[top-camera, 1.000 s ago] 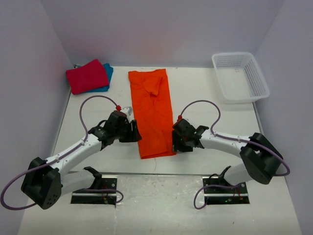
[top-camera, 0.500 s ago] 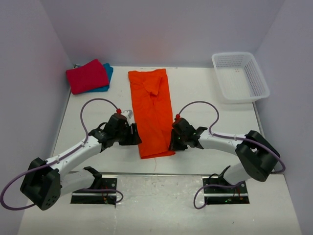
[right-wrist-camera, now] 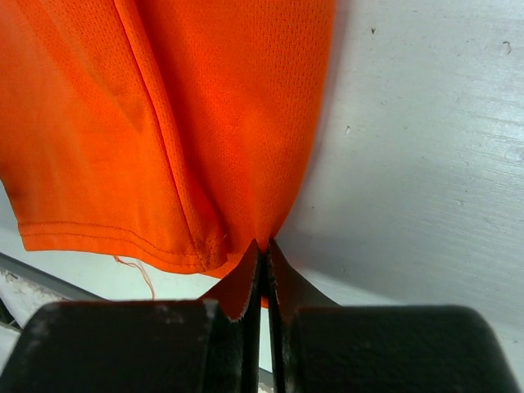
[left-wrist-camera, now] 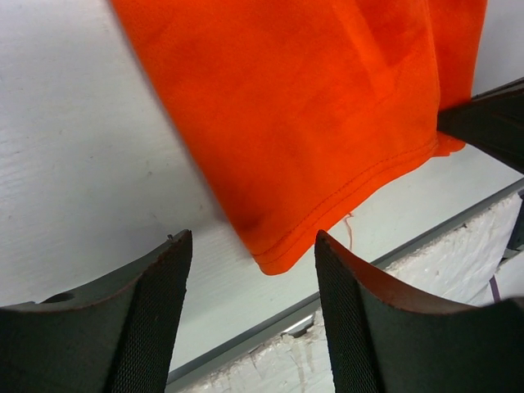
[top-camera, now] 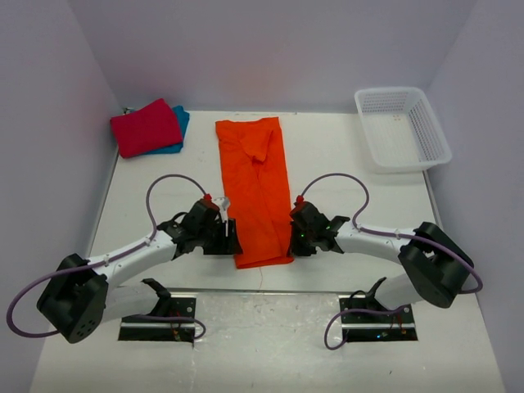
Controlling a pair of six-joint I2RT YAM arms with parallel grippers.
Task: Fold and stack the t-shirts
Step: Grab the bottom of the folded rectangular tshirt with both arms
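Pointing: the orange t-shirt point(top-camera: 255, 190) lies as a long narrow strip, its long axis running from the top of the overhead view towards the bottom and leaning slightly right as it goes down; the stitched hem is the lower end, nearest the arm bases
Shirt place: flat on the middle of the table point(top-camera: 360, 176), between the two arms, with a sleeve folded inward near its upper end
Hem detail: a double row of stitching runs along the lower edge, and a loose thread point(left-wrist-camera: 350, 231) hangs off it
Left tool: the left gripper point(left-wrist-camera: 250, 246) has its fingers spread wide, one on each side of the hem's lower left corner; whether they touch the cloth cannot be told
Right tool: the right gripper point(right-wrist-camera: 262, 248) has its fingers pressed together, with the hem's lower right corner pinched between the tips
Other shirts: the red t-shirt point(top-camera: 146, 128) sits folded in the upper left of the overhead view, on top of the teal t-shirt point(top-camera: 182, 121), which shows only along its right side
Surface: white painted table, scuffed, with a metal strip point(left-wrist-camera: 393, 258) along its lower edge
Basket: the white lattice basket point(top-camera: 442, 141) stands in the upper right, well apart from all the shirts
Room: plain pale walls point(top-camera: 270, 49) close the table in on the left, top and right of the frame
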